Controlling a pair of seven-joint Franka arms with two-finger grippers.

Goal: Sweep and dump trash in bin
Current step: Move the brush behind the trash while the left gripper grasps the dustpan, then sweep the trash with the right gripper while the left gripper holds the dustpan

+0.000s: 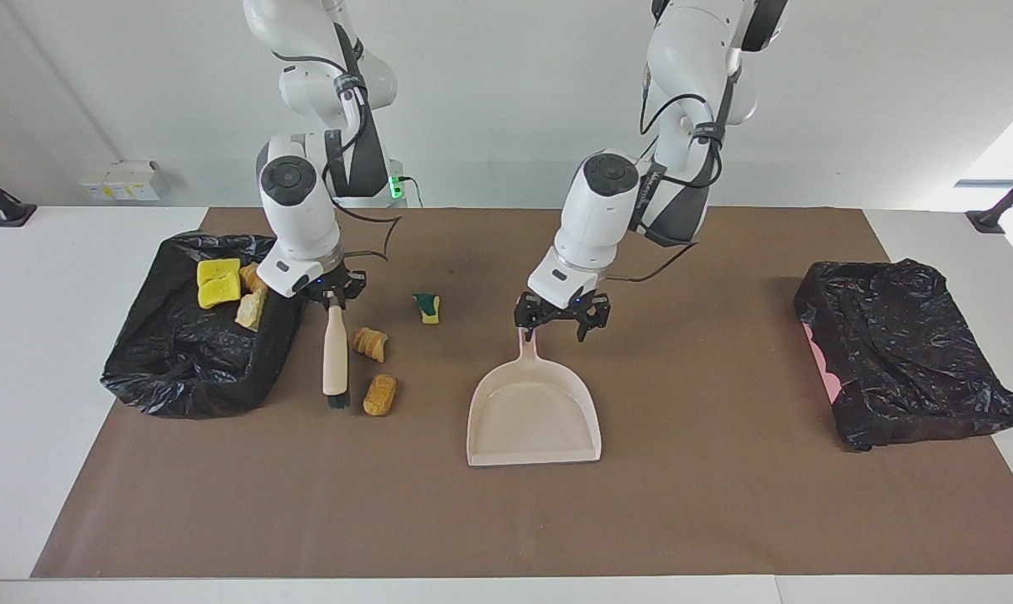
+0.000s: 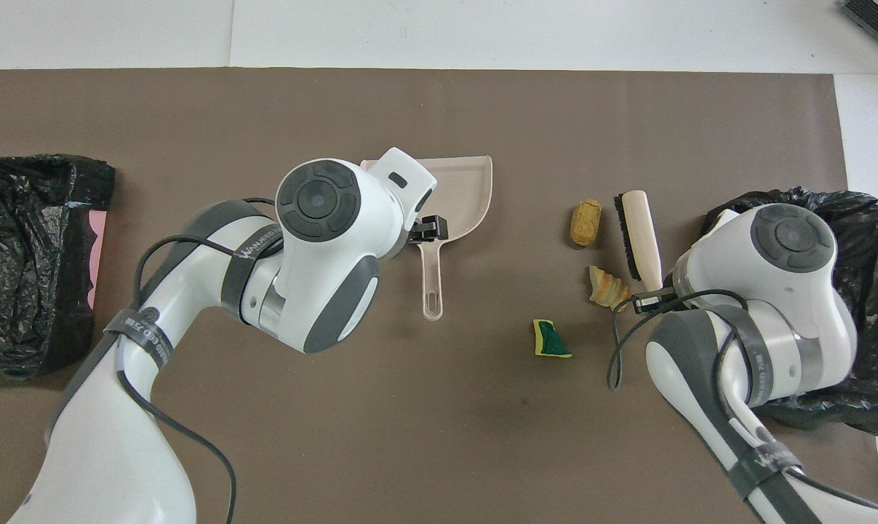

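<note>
The beige plastic dustpan (image 1: 533,411) is taken as landmark; it lies flat on the brown table mat (image 1: 707,520) with its handle pointing toward the robots. The left gripper (image 1: 561,322) is held just over that handle, fingers spread wide and nothing gripped. The right gripper (image 1: 331,292) is clamped, fingers pressed together, on the top of a cream-handled brush with dark bristles (image 1: 335,359), whose bristles are set down toward the right arm's end of the table from the dustpan. Three scraps of trash are seen loose on the mat between brush and dustpan: an orange-brown bread-like lump (image 1: 380,394) just beside the bristles, a striped orange lump (image 1: 371,344) nearer to the robots, and a green-backed yellow sponge chunk (image 1: 427,307) nearer still. Four scraps are seen in the black-lined bin (image 1: 179,369) at the right arm's end. A second black-lined bin (image 1: 900,361) is noted at the left arm's end. Risks judged: the unheld dustpan may be pushed along by swept lumps; the sponge chunk may be missed by a stroke; round lumps may roll past the pan's mouth.
</note>
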